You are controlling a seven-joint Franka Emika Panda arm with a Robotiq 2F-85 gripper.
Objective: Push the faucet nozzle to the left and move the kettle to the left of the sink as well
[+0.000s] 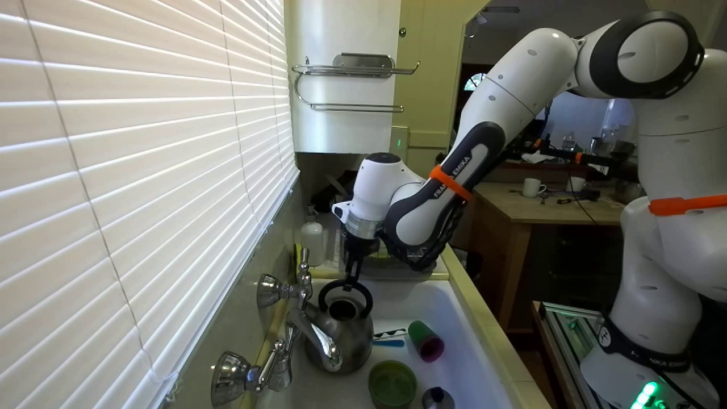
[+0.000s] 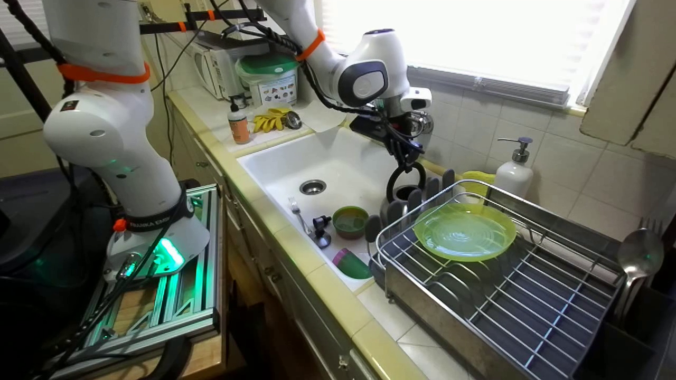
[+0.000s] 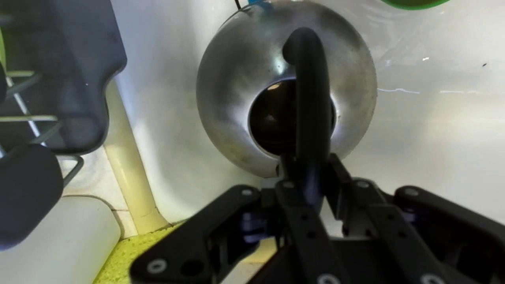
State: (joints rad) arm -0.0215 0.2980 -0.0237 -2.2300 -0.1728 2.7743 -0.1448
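The silver kettle (image 1: 359, 341) is in the white sink (image 2: 280, 171), near the dish-rack end and close to the tap wall. Its lid is off and the dark round mouth shows. My gripper (image 3: 309, 167) is shut on the black arched handle (image 3: 313, 102), a finger on either side of it. In an exterior view the gripper (image 1: 353, 278) comes down from above onto the top of the handle (image 1: 368, 301). The chrome faucet nozzle (image 1: 321, 338) crosses in front of the kettle body there; whether they touch, I cannot tell. Whether the kettle's base touches the sink floor is also unclear.
Chrome tap handles (image 1: 304, 275) stand along the wall. A green bowl (image 1: 392, 382), a green-and-purple cup (image 1: 426, 341) and a fork (image 2: 298, 211) lie in the sink. Beside it are a dish rack (image 2: 528, 311) with a green plate (image 2: 465, 232) and a white soap dispenser (image 2: 513, 177).
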